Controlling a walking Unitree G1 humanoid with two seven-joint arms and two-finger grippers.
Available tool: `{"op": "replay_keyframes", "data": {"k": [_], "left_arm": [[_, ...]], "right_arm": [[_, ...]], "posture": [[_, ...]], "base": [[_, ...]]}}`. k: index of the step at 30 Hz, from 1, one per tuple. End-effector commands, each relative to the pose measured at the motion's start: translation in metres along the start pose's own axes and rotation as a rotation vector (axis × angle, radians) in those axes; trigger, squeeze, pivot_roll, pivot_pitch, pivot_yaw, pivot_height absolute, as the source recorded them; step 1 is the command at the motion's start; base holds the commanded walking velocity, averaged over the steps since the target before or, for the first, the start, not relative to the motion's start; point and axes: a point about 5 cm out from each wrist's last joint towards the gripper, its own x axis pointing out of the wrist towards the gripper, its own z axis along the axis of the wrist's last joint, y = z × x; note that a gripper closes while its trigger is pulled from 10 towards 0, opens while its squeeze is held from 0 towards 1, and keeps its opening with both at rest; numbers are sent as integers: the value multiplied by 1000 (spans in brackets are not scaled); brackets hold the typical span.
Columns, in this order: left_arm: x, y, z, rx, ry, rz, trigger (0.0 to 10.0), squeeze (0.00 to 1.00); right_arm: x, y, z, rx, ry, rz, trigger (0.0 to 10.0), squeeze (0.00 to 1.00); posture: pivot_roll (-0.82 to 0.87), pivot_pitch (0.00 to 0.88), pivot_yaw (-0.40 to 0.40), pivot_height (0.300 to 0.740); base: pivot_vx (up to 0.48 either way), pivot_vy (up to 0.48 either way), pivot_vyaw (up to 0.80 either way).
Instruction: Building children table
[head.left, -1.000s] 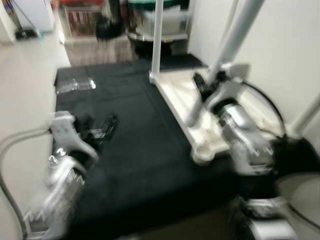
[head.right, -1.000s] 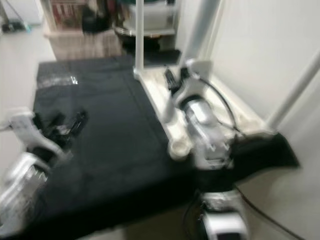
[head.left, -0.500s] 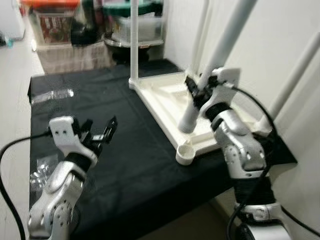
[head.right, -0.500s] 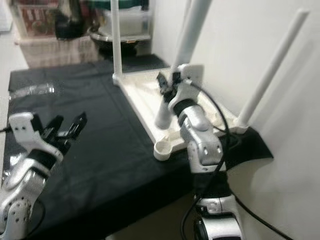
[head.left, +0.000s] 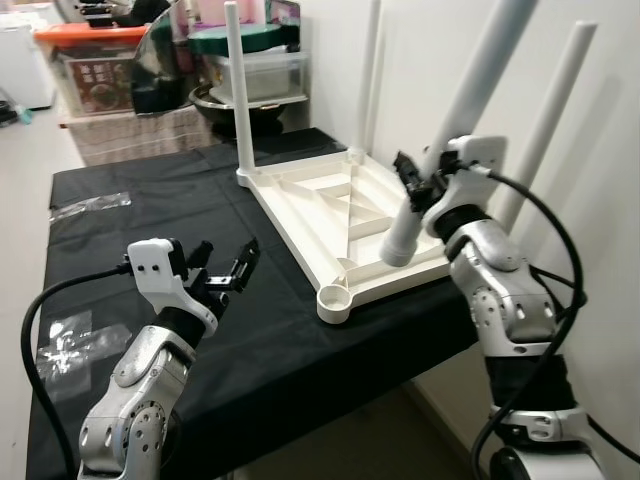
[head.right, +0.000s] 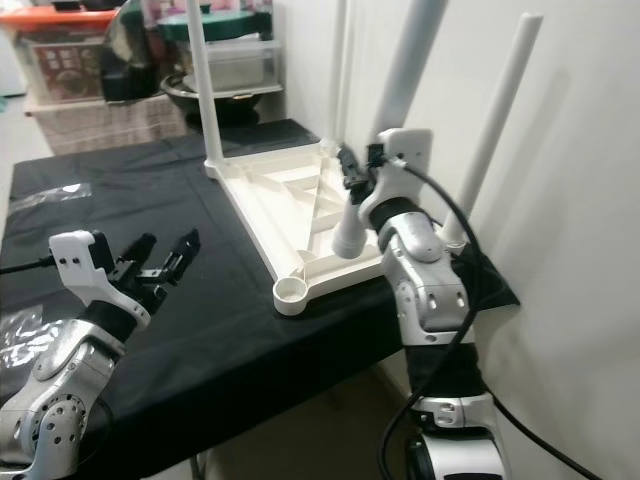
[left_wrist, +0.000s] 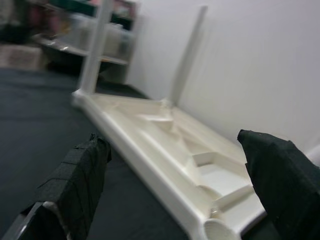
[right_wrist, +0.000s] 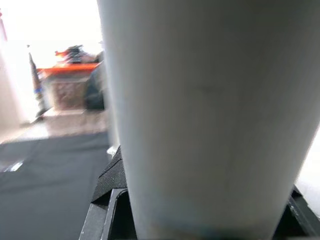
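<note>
Tabletop (head.left: 330, 215) lies upside down on the black cloth (head.left: 150, 230), legs up. Right gripper (head.left: 418, 186) clamps a loose white leg (head.left: 455, 120) at 2 o'clock. Left gripper (head.left: 222, 272) hovers spread, empty, at 8 o'clock. Storage bins (head.left: 100, 70) crowd 12 o'clock.

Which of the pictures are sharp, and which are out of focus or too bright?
Left and right eye views: sharp and evenly lit, the white tabletop and black cloth crisp. Left wrist view: soft, with the background blurred. Right wrist view: the table leg is very close and blurred, and the background at upper left is overexposed.
</note>
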Motion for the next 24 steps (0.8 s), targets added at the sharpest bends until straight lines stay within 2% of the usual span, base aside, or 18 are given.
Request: {"op": "replay_keyframes", "data": {"k": [1,6,15,24], "left_arm": [[-1,2,-2,9,8,13,10000,0],[-2,4,-5,5,27,21,10000,0],[-3,5,-6,6,35,25,10000,0],[-2,5,-6,26,42,10,10000,0]], "right_arm": [[3,5,1,-9,-6,32,10000,0],[3,7,-2,-41,13,91,10000,0],[3,10,-4,-24,17,96,10000,0],[4,11,-6,5,47,183,10000,0]], "posture": [[35,0,-67,740],[37,0,-72,740],[42,0,-72,740],[40,0,-65,740]], "base": [[0,0,0],[0,0,0],[0,455,0],[0,0,0]]}}
